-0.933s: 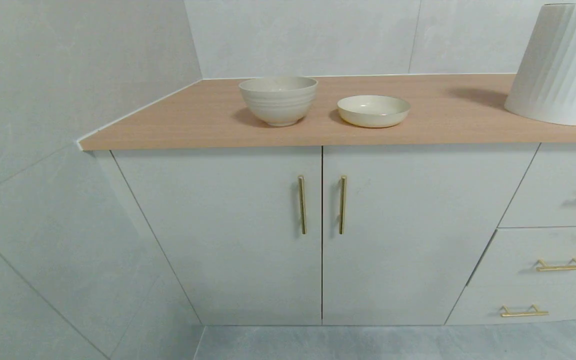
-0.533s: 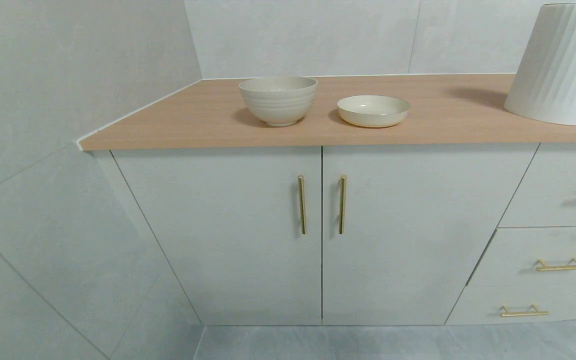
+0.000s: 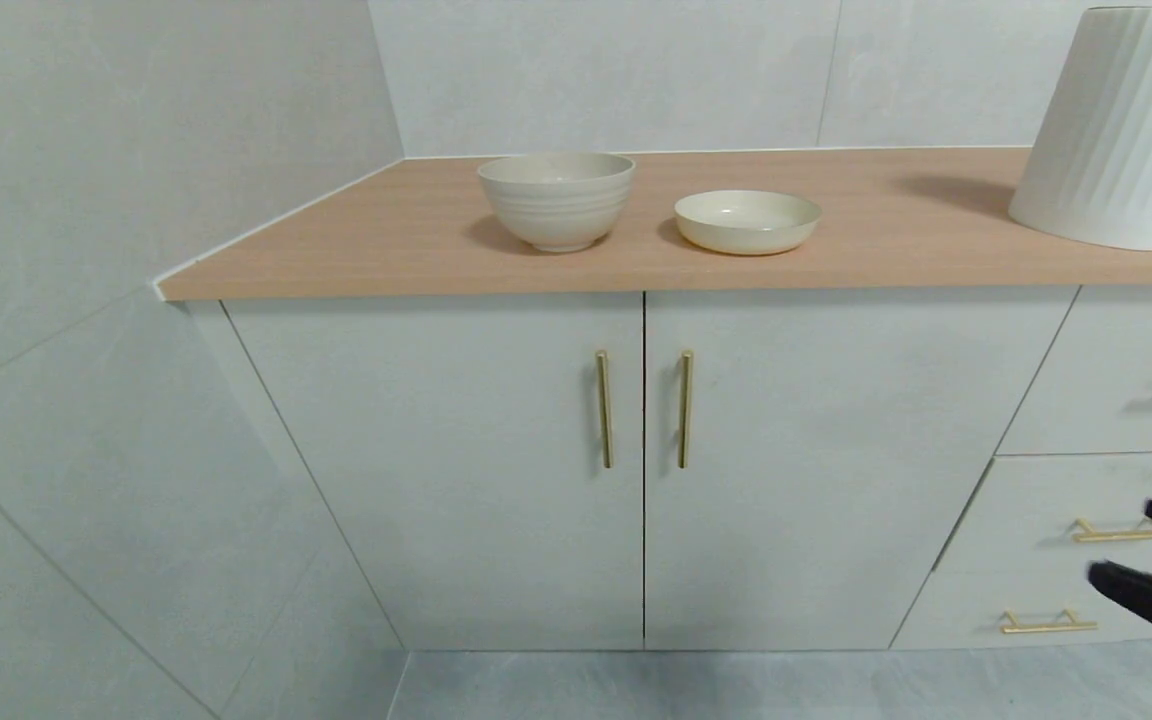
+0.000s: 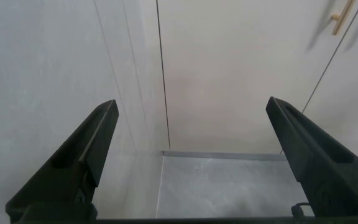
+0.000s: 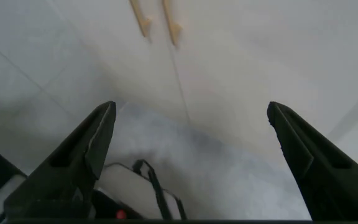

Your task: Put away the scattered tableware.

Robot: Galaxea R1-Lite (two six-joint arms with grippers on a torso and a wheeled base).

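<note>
A deep ribbed cream bowl (image 3: 556, 200) and a shallow cream dish (image 3: 747, 221) stand side by side on the wooden countertop (image 3: 386, 240). Both are upright and apart. Below them the white cabinet doors (image 3: 456, 470) are closed, with two gold handles (image 3: 604, 408) at the middle seam. My right gripper (image 3: 1121, 545) is open at the lower right, in front of the drawers, well below the counter. In the right wrist view the right gripper (image 5: 191, 106) has nothing between its fingers, and the floor and door handles (image 5: 143, 18) lie ahead. My left gripper (image 4: 191, 102) is open too, low before the cabinet's left door.
A tall white ribbed cylinder (image 3: 1121, 125) stands on the counter at the far right. Drawers with gold handles (image 3: 1126, 530) fill the cabinet's right part. A tiled wall (image 3: 86, 300) closes off the left side. Grey floor (image 3: 736, 690) runs along the cabinet's foot.
The right gripper's two dark fingers have come into the head view at the lower right edge. The bowl and dish have not moved.
</note>
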